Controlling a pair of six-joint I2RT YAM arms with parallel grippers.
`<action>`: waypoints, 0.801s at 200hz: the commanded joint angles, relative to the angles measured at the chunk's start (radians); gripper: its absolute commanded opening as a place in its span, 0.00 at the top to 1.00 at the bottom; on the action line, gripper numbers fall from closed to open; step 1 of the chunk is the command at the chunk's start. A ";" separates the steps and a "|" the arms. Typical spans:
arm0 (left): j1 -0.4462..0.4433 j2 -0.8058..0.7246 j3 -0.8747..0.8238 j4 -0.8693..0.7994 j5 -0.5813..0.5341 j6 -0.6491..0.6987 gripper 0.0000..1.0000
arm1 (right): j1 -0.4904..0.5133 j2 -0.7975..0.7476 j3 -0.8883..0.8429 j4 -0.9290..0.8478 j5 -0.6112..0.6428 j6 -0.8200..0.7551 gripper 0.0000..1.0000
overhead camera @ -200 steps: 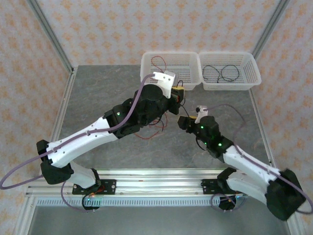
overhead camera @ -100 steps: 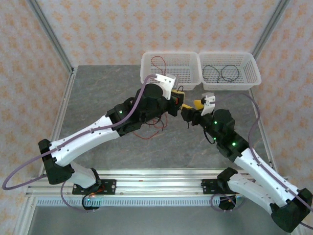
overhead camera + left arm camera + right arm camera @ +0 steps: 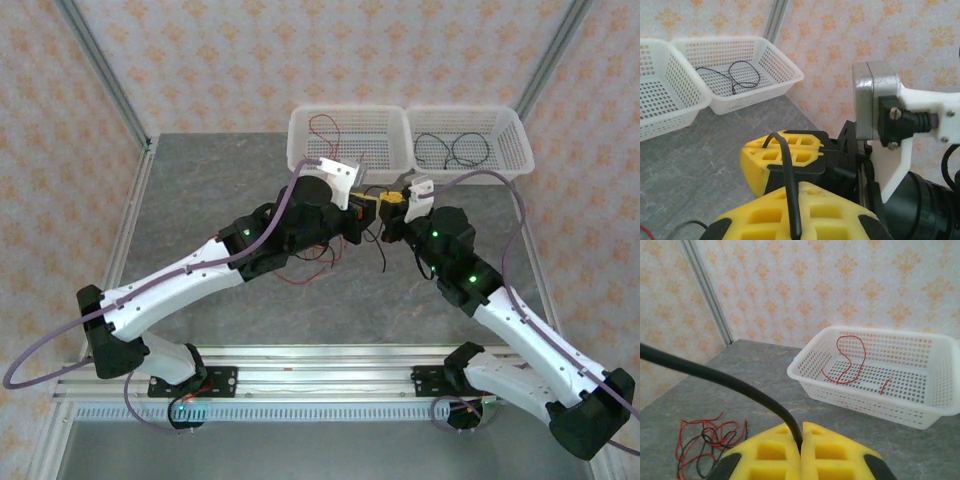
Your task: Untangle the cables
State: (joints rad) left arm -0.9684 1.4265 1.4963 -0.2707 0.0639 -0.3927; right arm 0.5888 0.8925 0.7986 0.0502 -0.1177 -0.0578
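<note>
A black cable (image 3: 384,252) hangs in a loop between my two grippers above the table's middle. My left gripper (image 3: 365,207) is shut on it, and in the left wrist view the strand (image 3: 788,170) rises from the seam of the gripper's (image 3: 796,227) yellow pads and arches over the right gripper's yellow fingers (image 3: 760,160). Close beside it, my right gripper (image 3: 394,206) is shut on the same cable (image 3: 730,382), which is pinched between that gripper's (image 3: 801,446) pads. A tangle of red and black cables (image 3: 308,260) (image 3: 707,440) lies on the table, partly under the left arm.
Two white baskets stand at the table's far edge. The left basket (image 3: 345,112) (image 3: 805,375) holds red cables (image 3: 850,360). The right basket (image 3: 465,112) (image 3: 785,80) holds a black cable (image 3: 740,75). Metal frame posts rise at the far corners.
My right arm rose to meet the left gripper, and its jaws went from open to shut on the black cable. The left gripper kept its grip and moved slightly down.
</note>
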 commanded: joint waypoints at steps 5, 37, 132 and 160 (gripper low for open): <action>0.002 -0.037 -0.011 0.037 -0.013 -0.007 0.92 | 0.005 -0.023 0.029 0.024 0.058 -0.004 1.00; 0.003 -0.066 -0.048 0.077 -0.033 -0.008 0.44 | 0.005 -0.023 0.042 0.010 0.081 -0.008 1.00; 0.020 -0.200 -0.217 0.192 -0.056 0.000 0.01 | -0.100 0.057 0.157 -0.051 0.189 -0.002 1.00; 0.038 -0.236 -0.261 0.208 -0.073 0.006 0.01 | -0.186 0.120 0.223 -0.073 0.208 0.011 1.00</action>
State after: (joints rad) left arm -0.9482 1.2312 1.2678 -0.1284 0.0185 -0.3946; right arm 0.4660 0.9726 0.9512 0.0029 0.0456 -0.0643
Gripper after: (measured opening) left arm 0.993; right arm 0.050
